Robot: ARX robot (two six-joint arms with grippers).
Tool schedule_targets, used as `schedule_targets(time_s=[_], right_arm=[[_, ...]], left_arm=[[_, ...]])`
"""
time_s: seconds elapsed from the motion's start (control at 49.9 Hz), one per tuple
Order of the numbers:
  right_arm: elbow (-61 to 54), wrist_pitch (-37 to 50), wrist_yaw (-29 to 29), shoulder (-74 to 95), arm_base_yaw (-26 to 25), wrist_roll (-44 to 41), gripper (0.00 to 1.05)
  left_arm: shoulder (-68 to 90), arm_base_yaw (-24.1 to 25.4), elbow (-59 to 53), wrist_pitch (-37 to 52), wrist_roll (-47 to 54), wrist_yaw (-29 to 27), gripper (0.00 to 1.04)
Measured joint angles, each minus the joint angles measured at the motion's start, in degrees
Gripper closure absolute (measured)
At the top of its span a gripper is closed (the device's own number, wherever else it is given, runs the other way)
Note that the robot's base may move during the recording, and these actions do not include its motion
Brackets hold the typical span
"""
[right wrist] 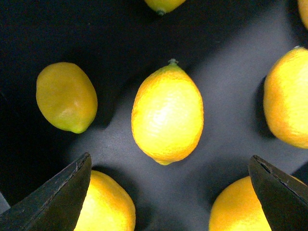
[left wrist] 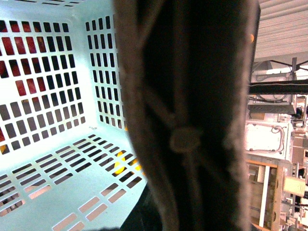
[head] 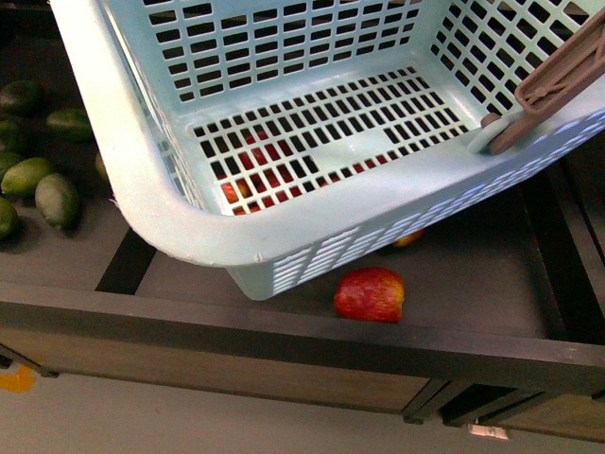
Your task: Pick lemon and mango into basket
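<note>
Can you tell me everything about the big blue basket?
The basket is light aqua-blue plastic with slotted walls and floor, a thick smooth rim and a brownish handle hinged on one side. It is tilted over the dark shelf, with nothing inside. Red fruit lies beneath it, some showing through the slots. The left gripper holds it up.
</note>
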Motion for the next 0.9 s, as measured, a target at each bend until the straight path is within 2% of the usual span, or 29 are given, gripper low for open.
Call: schedule_targets(time_s=[0.903], right_arm=[[16.8,-5.3,1.9,15.8,0.5,7.0,0.09]], left_arm=[[0.0,0.0,0.0,0.0,0.0,-0.2,1.0]])
